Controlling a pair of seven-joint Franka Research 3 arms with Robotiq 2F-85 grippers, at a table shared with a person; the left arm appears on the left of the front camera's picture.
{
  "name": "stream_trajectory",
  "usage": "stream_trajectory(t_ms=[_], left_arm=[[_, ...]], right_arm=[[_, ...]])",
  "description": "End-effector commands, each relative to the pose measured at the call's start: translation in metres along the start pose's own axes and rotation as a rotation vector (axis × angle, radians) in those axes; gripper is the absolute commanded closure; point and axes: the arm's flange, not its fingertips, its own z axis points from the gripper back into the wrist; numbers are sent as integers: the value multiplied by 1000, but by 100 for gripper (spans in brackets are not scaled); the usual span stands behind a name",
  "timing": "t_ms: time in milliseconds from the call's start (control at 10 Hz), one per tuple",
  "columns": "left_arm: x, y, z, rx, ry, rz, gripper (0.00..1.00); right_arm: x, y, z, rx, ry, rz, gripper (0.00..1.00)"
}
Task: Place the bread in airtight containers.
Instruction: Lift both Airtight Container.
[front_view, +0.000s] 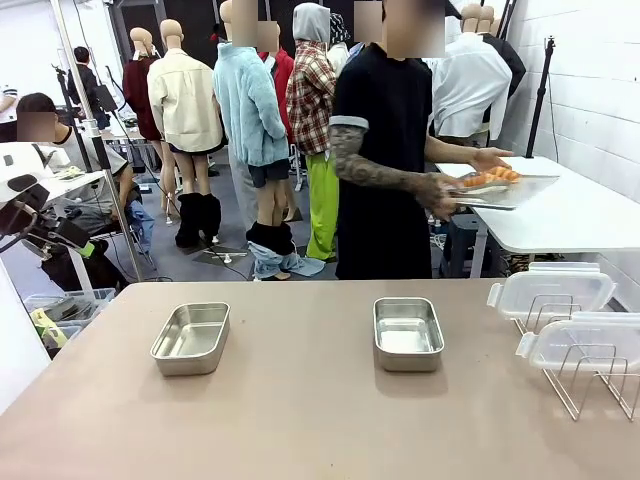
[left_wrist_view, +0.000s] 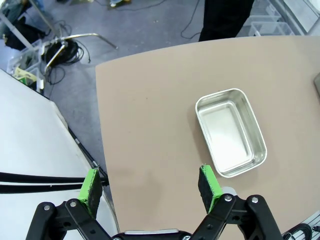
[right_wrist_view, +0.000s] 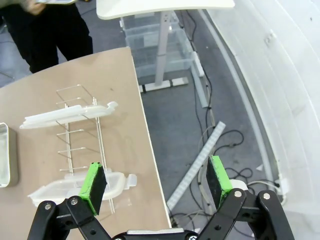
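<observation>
Bread (front_view: 492, 177), probably croissants, lies well beyond your wide-open, empty left gripper (left_wrist_view: 150, 182) and right gripper (right_wrist_view: 157, 182), on the person's tray (front_view: 527, 190); both containers (front_view: 191, 338) ahead sit empty, lids (front_view: 552, 290) off.

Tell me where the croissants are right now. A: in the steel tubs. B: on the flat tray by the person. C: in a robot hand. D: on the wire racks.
B: the croissants lie on the tray the person handles; the left tub and right tub are empty.
</observation>
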Motion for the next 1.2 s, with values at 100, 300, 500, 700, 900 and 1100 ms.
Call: stream_trajectory(t_ms=[100,300,500,700,900,1100], left_arm=[[1,2,-1,15,-5,-2,0],[1,2,-1,15,-5,-2,0],[1,2,-1,15,-5,-2,0],[1,2,-1,15,-5,-2,0],[1,2,-1,15,-5,-2,0],[1,2,-1,15,-5,-2,0]], right_arm=[[-1,2,0,5,12,15,0],[-1,2,0,5,12,15,0],[-1,2,0,5,12,15,0],[-1,2,0,5,12,15,0],[-1,2,0,5,12,15,0],[-1,2,0,5,12,15,0]])
